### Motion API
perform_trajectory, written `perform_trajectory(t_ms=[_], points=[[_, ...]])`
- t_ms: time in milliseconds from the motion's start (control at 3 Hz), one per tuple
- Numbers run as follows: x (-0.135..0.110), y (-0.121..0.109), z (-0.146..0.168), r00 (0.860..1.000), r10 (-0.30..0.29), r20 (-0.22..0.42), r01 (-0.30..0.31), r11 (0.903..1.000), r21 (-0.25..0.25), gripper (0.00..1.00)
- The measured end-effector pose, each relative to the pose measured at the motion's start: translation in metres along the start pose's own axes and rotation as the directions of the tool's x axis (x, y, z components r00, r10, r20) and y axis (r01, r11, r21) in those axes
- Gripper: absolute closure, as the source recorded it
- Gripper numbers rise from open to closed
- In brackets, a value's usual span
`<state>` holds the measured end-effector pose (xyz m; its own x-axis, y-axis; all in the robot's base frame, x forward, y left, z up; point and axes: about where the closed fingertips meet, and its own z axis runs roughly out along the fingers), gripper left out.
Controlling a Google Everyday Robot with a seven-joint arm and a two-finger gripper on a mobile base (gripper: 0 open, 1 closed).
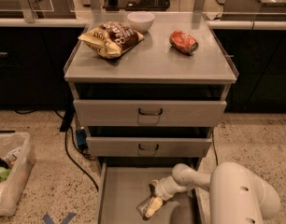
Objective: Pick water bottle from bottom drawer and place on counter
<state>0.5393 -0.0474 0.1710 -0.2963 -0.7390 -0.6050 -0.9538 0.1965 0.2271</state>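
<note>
- The claw [154, 200] is sitting low inside the bottom drawer [120, 190], right at the water bottle [143, 208] lying on its floor; whether it is clenched cannot be told
- The smooth bottle may be slipping free on lifting, or striking the two half-open drawers [150, 112] overhanging the bottom drawer
- Above the bottom drawer, the steel worktop [152, 64] is carrying a chip bag [111, 38], a white bowl [140, 20] and a crushed red can [183, 42]; a speckled floor [54, 181] is spreading around it

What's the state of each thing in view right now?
bottom drawer: pulled open
water bottle: lying in that drawer, at the gripper
gripper: down inside the bottom drawer
can: crushed, on its side on the counter
bowl: upright on the counter
chip bag: lying flat
</note>
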Motion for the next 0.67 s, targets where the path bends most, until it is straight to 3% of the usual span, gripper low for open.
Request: perform_trajectory(t_ms=[333,667], points=[[0.005,-0.004,0.004,1.000,0.001,-0.002,-0.001,0.9999,-0.011,0.00],[0.022,-0.006,0.025,0.997,0.019,-0.076,-0.023,0.9984,-0.052,0.00]])
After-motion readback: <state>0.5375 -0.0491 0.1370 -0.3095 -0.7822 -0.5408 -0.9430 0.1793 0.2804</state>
